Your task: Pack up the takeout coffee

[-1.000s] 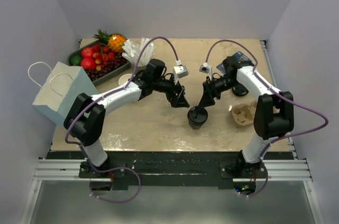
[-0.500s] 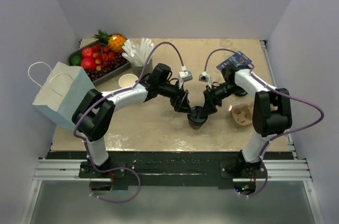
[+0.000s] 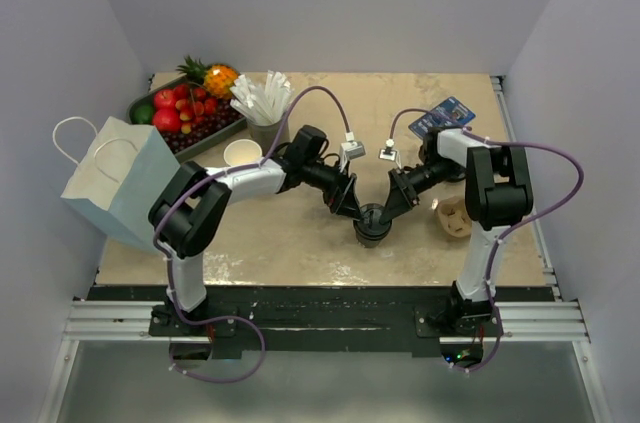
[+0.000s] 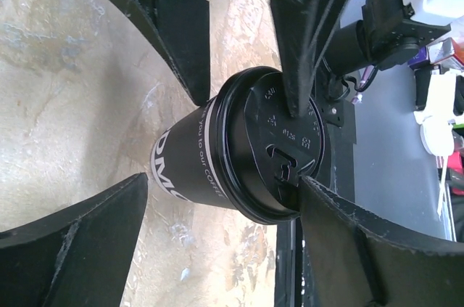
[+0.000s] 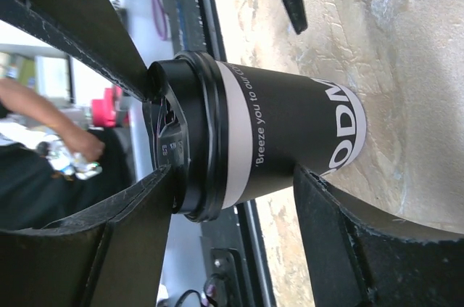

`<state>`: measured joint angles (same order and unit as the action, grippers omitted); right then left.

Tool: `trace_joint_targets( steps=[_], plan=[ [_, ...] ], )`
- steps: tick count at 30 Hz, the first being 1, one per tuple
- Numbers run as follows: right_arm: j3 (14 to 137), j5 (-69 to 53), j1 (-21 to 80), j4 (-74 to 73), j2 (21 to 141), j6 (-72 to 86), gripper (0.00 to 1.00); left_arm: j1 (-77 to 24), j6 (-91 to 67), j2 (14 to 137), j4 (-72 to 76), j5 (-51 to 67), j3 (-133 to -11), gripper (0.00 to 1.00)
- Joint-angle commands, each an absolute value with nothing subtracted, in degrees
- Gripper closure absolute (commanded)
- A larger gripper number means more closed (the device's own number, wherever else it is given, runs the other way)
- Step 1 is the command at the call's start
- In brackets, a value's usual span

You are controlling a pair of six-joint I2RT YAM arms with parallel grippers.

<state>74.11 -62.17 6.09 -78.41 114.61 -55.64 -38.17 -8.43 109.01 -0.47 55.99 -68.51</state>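
Note:
The takeout coffee (image 3: 372, 224), a dark cup with white lettering and a black lid, stands upright on the table's near middle. My left gripper (image 3: 350, 205) reaches it from the left and my right gripper (image 3: 392, 205) from the right. In the left wrist view the coffee (image 4: 217, 151) lies between my left gripper's (image 4: 223, 178) open fingers: one touches the lid's rim, the other stays apart from the base. In the right wrist view my right gripper (image 5: 233, 169) has one finger on the coffee's (image 5: 283, 133) lid top and one against its lower wall.
A pale blue paper bag (image 3: 110, 178) stands at the left edge. Behind it are a fruit tray (image 3: 185, 121), a grey cup of white sticks (image 3: 262, 108) and a lidless cup (image 3: 242, 152). A cardboard cup carrier (image 3: 458, 218) lies right of the coffee, a blue packet (image 3: 440, 115) behind.
Both arms came inward and down from above the cup until their fingers surround its lid. The right jaws narrowed onto the cup; the left narrowed slightly.

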Motion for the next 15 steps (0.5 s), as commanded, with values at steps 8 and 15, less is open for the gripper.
trace_joint_targets(
  steps=[8,15],
  plan=[
    [76.38,-58.46,5.45,-77.19,120.68,-54.86,0.46,-38.14,-3.08,114.78,-5.53,50.99,-70.4,0.17],
    [74.71,-57.83,5.45,-72.77,116.11,-50.45,0.46,-38.14,-0.71,113.47,-6.33,50.0,-71.28,0.18]
  ],
)
